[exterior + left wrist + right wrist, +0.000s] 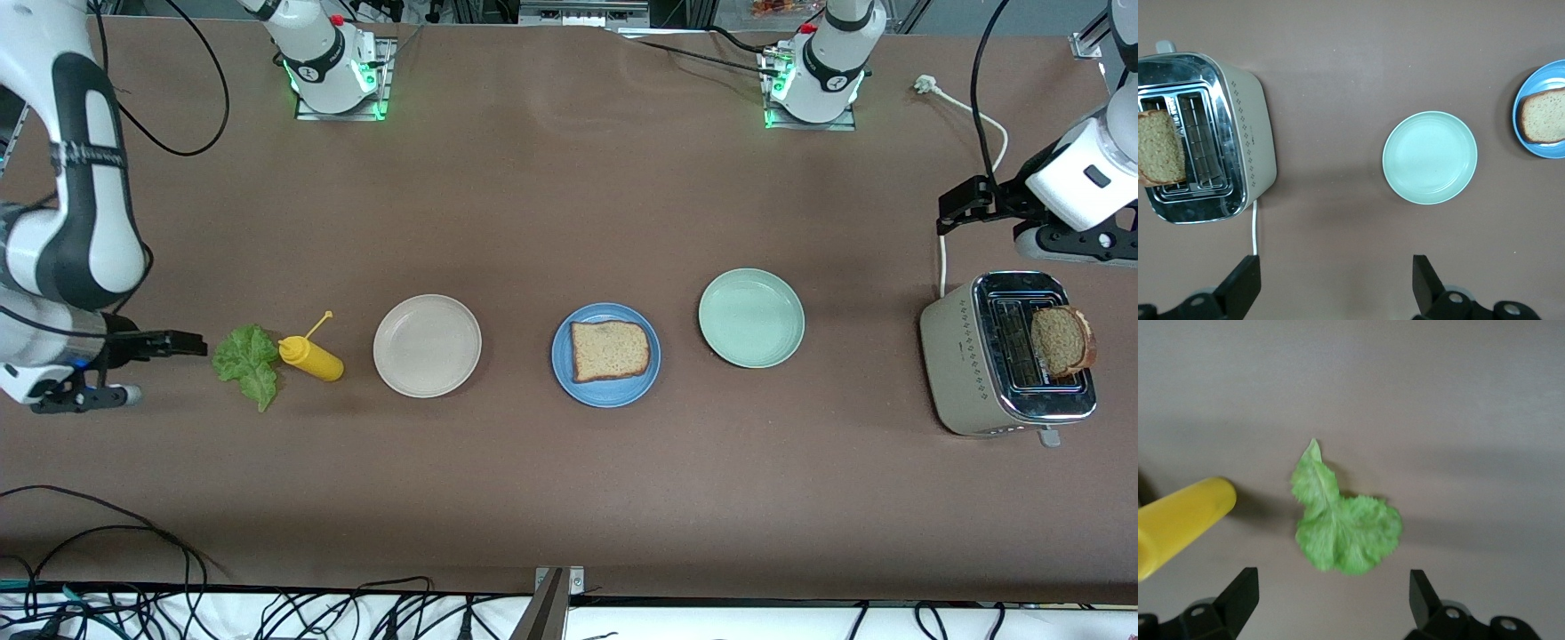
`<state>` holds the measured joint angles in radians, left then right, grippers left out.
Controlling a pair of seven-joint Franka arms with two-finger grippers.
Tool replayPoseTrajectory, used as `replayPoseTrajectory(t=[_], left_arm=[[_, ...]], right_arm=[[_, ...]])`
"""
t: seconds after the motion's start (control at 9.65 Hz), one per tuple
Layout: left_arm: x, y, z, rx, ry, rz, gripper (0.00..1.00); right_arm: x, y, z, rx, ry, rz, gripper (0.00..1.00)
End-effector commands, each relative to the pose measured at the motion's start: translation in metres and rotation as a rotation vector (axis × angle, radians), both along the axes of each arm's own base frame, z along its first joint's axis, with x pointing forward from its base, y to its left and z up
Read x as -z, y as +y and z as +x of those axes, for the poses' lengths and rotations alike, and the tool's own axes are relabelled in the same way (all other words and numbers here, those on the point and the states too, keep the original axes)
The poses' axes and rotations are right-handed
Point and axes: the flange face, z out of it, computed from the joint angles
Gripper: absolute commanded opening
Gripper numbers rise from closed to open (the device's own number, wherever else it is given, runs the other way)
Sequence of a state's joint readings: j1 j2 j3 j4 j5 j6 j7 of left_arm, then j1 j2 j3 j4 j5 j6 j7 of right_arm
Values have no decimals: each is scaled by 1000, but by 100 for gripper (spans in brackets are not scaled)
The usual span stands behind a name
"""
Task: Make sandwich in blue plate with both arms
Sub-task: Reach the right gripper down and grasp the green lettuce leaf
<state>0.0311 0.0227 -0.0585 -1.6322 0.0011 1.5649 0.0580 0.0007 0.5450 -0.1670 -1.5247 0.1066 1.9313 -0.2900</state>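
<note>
A: Panel read from the right arm's end of the table. The right gripper [173, 342] hangs low over the table beside the lettuce leaf [250, 363], its jaws spread fully apart and holding nothing; its wrist view shows the lettuce leaf [1338, 523] lying flat between the two fingertips. What does the pick call for?

B: Likely a straight descent centred on the leaf, pinching near the thick rib so the ruffled edge does not tear, while keeping clear of the yellow mustard bottle [310, 357], which stands upright near the leaf.

A: Containers next. The beige plate [428, 345] holds nothing. The blue plate [605, 355] carries one bread slice [609, 350], lying flat. The pale green plate [751, 317] holds nothing.

B: And the second slice [1061, 340]?

A: It stands upright in a slot of the toaster [960, 364] at the left arm's end of the table, its top well proud of the slot. The left gripper [1335, 283] hangs above the table near the toaster, jaws fully apart and empty. Judged from this, the sandwich is at its first layer only
</note>
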Motion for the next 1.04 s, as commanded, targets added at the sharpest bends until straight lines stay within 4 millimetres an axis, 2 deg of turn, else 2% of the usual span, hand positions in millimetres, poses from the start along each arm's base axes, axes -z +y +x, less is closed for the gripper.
replayPoseTrajectory(t=[0.0, 0.31, 0.52, 0.73, 0.93], left_arm=[[2, 18, -25, 20, -4, 21, 100], [5, 19, -26, 41, -8, 19, 100], [3, 13, -23, 54, -14, 20, 100], [-3, 11, -21, 58, -28, 18, 100], [-4, 17, -19, 47, -29, 17, 100]], right_arm=[[37, 6, 12, 1, -18, 37, 100], [61, 9, 12, -4, 10, 39, 100], [76, 10, 9, -25, 33, 48, 100], [76, 21, 10, -27, 32, 53, 100], [81, 20, 8, -18, 37, 51, 100]])
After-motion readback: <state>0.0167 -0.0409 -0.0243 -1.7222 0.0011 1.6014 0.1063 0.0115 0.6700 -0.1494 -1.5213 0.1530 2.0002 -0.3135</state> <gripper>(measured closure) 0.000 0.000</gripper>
